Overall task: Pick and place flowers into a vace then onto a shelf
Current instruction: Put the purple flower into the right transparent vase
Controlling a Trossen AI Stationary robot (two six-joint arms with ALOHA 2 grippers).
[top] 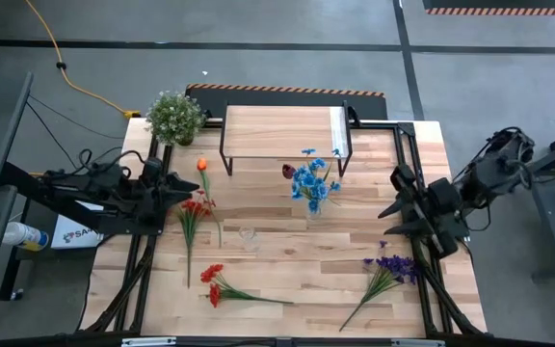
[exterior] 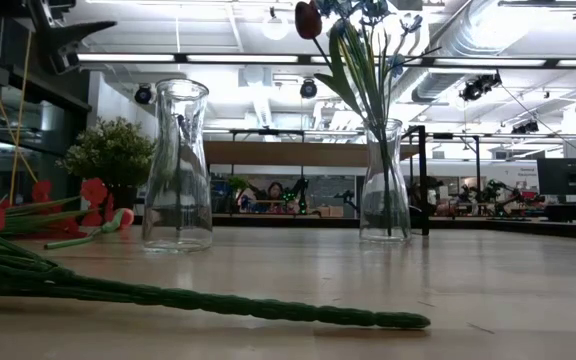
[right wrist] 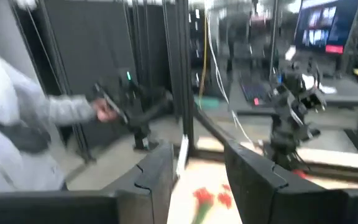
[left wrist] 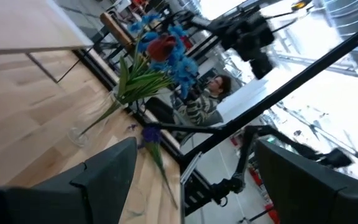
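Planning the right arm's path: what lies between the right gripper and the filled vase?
Bare tabletop only, between right gripper and vase; high view.

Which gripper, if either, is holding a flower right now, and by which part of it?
Neither. The left gripper hangs open above the red flowers, and nothing lies between the right gripper's fingers; both jaws are empty.

Two dark arms, jointed, black cables trailing; each claw has broad matte-black fingers (left wrist: 98,180).

Potted plant (top: 174,117) at table (top: 287,280) corner; person (left wrist: 205,102) behind, blurry.
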